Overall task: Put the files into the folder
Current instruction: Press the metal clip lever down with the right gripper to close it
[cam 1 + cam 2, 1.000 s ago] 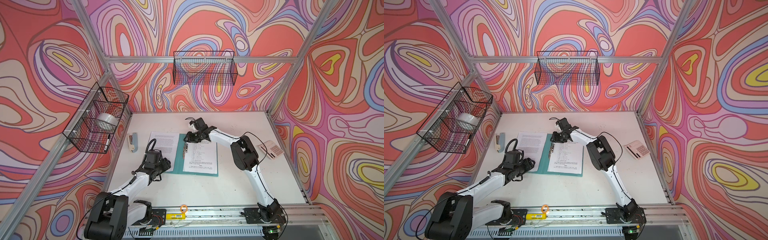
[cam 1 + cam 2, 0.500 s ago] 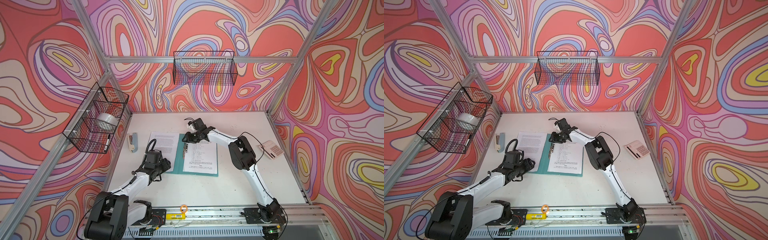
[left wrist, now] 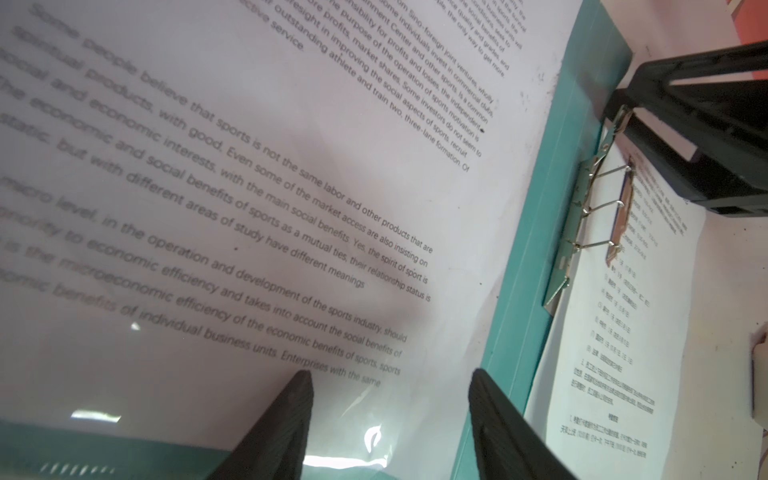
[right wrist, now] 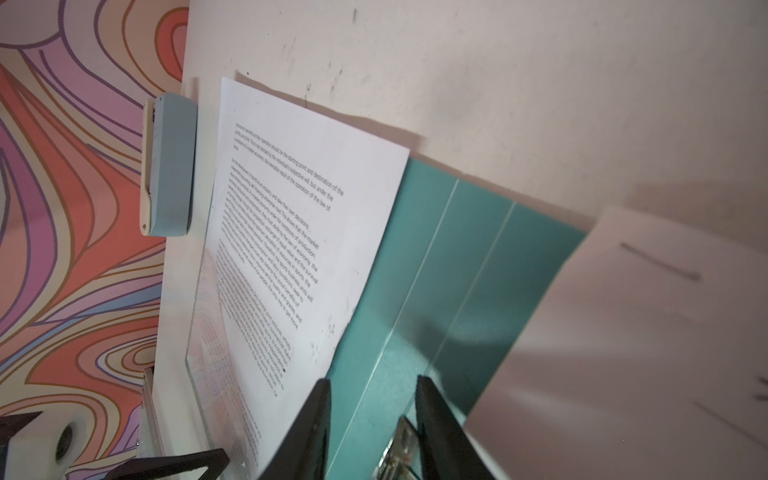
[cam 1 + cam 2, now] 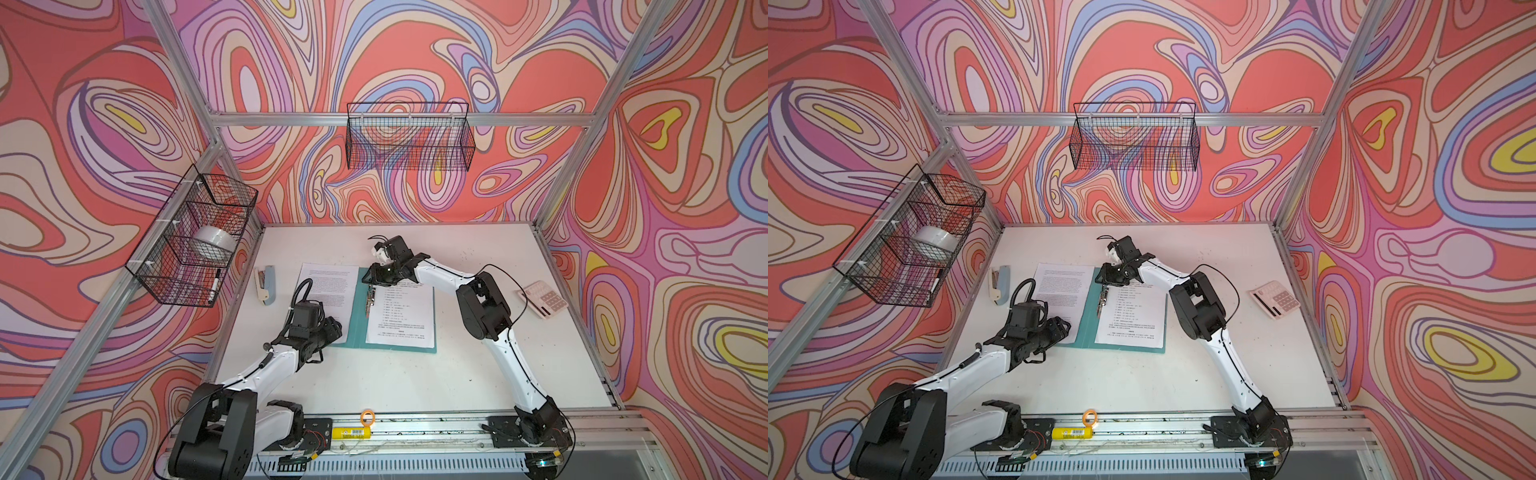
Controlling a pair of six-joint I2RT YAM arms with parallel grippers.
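Note:
The teal folder (image 5: 355,316) (image 5: 1090,316) lies open on the white table in both top views. A densely printed file (image 5: 328,282) (image 3: 249,187) (image 4: 299,232) rests on its left cover under a glossy clear layer. A sparsely printed file (image 5: 401,316) (image 3: 615,374) lies on the right half. The metal clip (image 3: 594,208) (image 4: 399,440) stands raised along the spine. My right gripper (image 5: 372,280) (image 4: 374,382) is open at the clip's far end, which sits between the jaws against one finger. My left gripper (image 5: 332,328) (image 3: 390,374) is open and empty over the near part of the dense file.
A grey-blue stapler (image 5: 264,284) (image 4: 168,166) lies left of the folder. A pink calculator (image 5: 542,299) sits near the right wall. Wire baskets hang on the left wall (image 5: 195,241) and the back wall (image 5: 409,141). A metal rail (image 5: 415,424) runs along the front edge.
My right arm has edged slightly to the left at the clip. The left gripper and both files have stayed where they were.

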